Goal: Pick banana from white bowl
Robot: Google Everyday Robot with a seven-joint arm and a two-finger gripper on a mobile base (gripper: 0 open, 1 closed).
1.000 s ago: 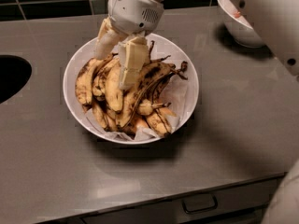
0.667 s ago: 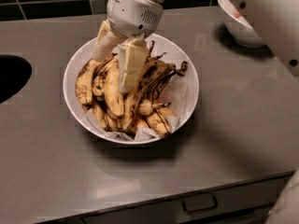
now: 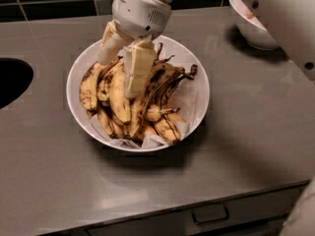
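The white bowl (image 3: 201, 90), wide, shallow and lined with white paper, sits on the grey counter and holds several overripe bananas. My gripper (image 3: 117, 77) reaches down into the left half of the pile from above. Its two cream fingers (image 3: 138, 68) are apart and stand on either side of a plump, dull yellow banana (image 3: 119, 102) with light speckling. The fingertips touch the pile. Slimmer bananas with heavy black streaks (image 3: 165, 80) lie to its right. The gripper's white body hides the bowl's far rim.
A deeper white bowl (image 3: 251, 31) with something reddish stands at the back right, partly behind my white arm (image 3: 280, 14). A dark sink opening (image 3: 10, 80) is at the left. Dark tiles run along the back. A drawer handle (image 3: 210, 214) is below the counter's front edge.
Almost nothing differs. The gripper has stayed in the banana pile at the same spot, perhaps a touch lower. The bananas by the fingers have shifted slightly toward the front; the bowl has not moved.
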